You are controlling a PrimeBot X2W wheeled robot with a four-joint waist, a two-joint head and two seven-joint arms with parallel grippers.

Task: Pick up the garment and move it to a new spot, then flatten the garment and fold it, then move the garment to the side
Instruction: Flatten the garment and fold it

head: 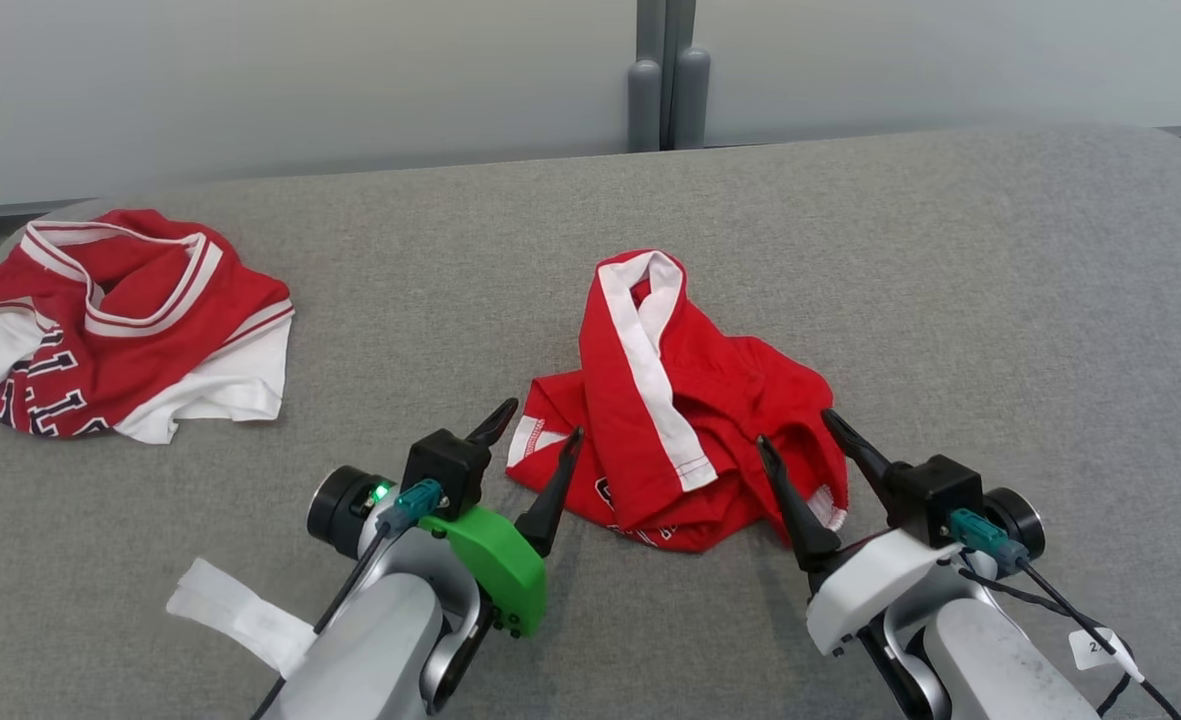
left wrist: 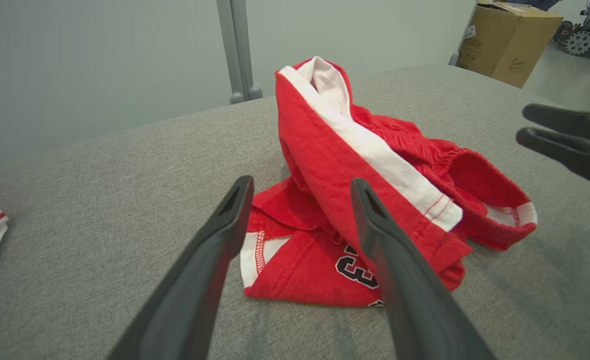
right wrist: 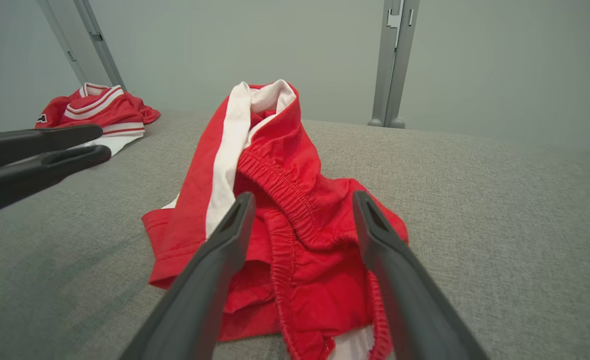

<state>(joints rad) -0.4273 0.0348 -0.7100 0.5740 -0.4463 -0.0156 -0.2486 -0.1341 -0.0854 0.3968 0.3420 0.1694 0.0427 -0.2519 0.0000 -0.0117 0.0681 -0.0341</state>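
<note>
Grey woven fabric surface (head: 950,260), rounded at far right corner; pale grey-green wall panels (head: 250,80) behind, joined by grey upright post (head: 668,60); brown cardboard box (left wrist: 507,42) on floor (left wrist: 562,80) beyond.

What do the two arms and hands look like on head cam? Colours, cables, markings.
Left hand and right hand: two long tapered dark fingers on a black block, pale forearms, teal connector with black cable each. Left adds a green bracket, a lit green LED and white tape; right cable bears a white tag.
</note>
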